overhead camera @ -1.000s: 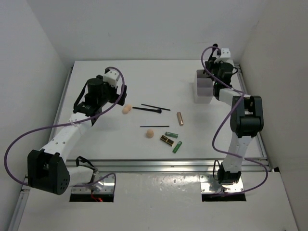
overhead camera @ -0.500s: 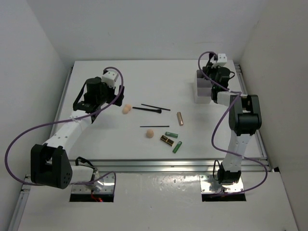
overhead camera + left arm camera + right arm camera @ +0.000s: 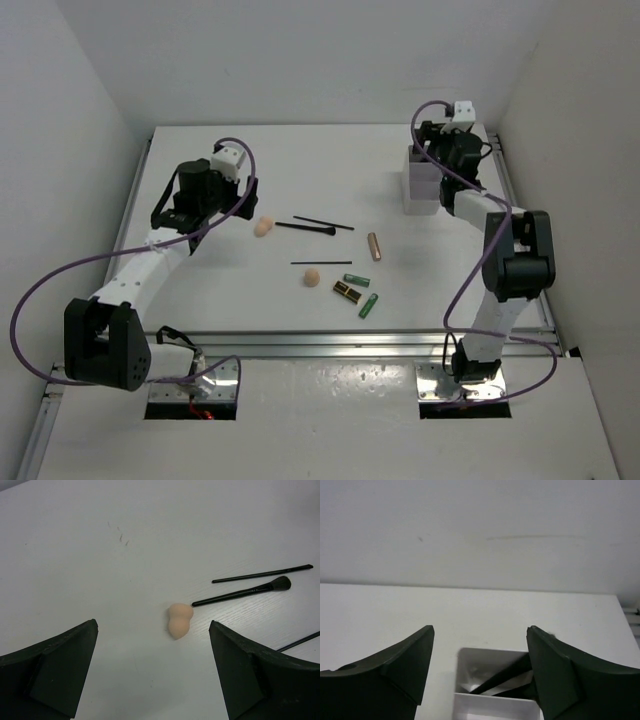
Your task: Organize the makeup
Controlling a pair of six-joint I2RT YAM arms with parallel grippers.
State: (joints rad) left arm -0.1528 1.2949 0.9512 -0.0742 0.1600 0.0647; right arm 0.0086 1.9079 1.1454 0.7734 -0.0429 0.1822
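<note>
The makeup lies mid-table: a peach sponge [image 3: 263,227], a black brush [image 3: 305,228], two thin pencils [image 3: 323,222] [image 3: 320,263], a second sponge [image 3: 312,277], a copper tube [image 3: 375,246], a black-gold lipstick [image 3: 347,291] and two green tubes [image 3: 357,280] [image 3: 369,305]. My left gripper [image 3: 245,200] hovers open just left of the first sponge [image 3: 179,620], which sits ahead of its gap [image 3: 152,625]. My right gripper [image 3: 480,628] is open above the white box [image 3: 492,652]. Black handles [image 3: 505,679] lean inside the far compartment.
The translucent two-compartment box [image 3: 422,185] stands at the back right, close to the right wall. White walls enclose the table on three sides. A metal rail runs along the near edge by the arm bases.
The right gripper has opened wide above the box and shifted slightly toward the back. The left arm has edged a little to the left, still open.
</note>
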